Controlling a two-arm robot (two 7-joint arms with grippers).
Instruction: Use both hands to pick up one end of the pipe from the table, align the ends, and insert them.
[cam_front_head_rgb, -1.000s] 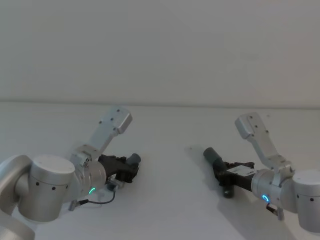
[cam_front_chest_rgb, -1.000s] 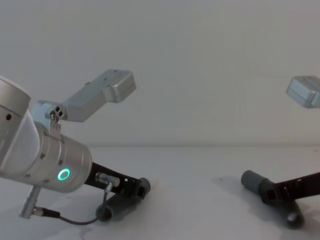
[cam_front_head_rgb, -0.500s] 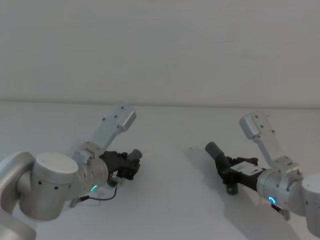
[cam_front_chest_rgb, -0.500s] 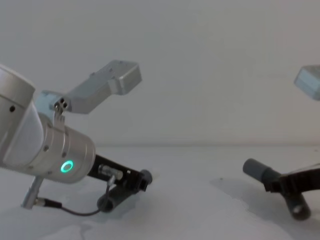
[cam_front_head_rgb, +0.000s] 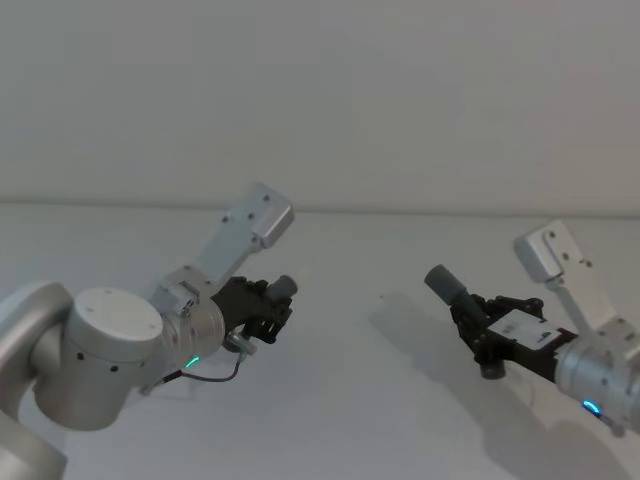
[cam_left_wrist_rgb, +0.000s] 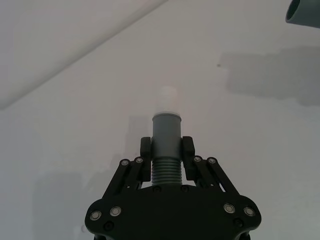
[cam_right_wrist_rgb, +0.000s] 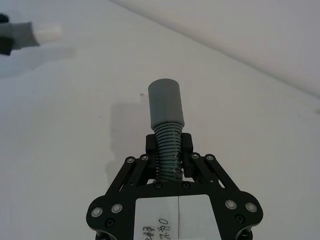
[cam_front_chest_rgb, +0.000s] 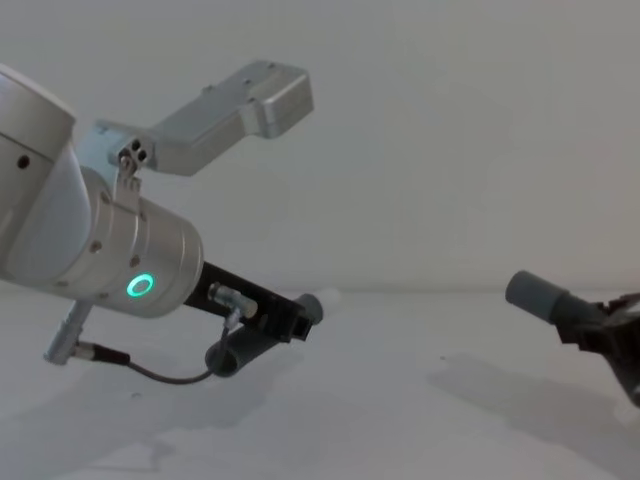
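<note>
The left gripper (cam_left_wrist_rgb: 166, 150) is pinched shut on the left piece (cam_left_wrist_rgb: 166, 131) of the pipe, its fingers (cam_left_wrist_rgb: 145, 146) pressed against the ribbed section just behind the grey collar. The collar and its white tip (cam_left_wrist_rgb: 166, 94) stick out past the fingertips. In the chest view this piece (cam_front_chest_rgb: 232, 354) hangs slantwise in the gripper (cam_front_chest_rgb: 290, 322), its lower end behind the wrist cable, clear of the table (cam_front_chest_rgb: 380, 420), with the tip (cam_front_chest_rgb: 329, 298) pointing toward the robot's right.

The right gripper (cam_right_wrist_rgb: 169, 145) is likewise closed around the right piece (cam_right_wrist_rgb: 167, 150), fingers (cam_right_wrist_rgb: 186, 143) clamping the ribbed hose below the plain socket (cam_right_wrist_rgb: 165, 102). The socket mouth points up and toward the robot's left. In the head view that piece (cam_front_head_rgb: 447, 283) is held above the table (cam_front_head_rgb: 350, 400), a shadow lying under it.

In the head view, the left gripper (cam_front_head_rgb: 262, 308) and right gripper (cam_front_head_rgb: 480, 325) are well apart, so the two ends face each other across a wide gap, not touching. From the right wrist, the tip (cam_right_wrist_rgb: 47, 31) shows far off.
</note>
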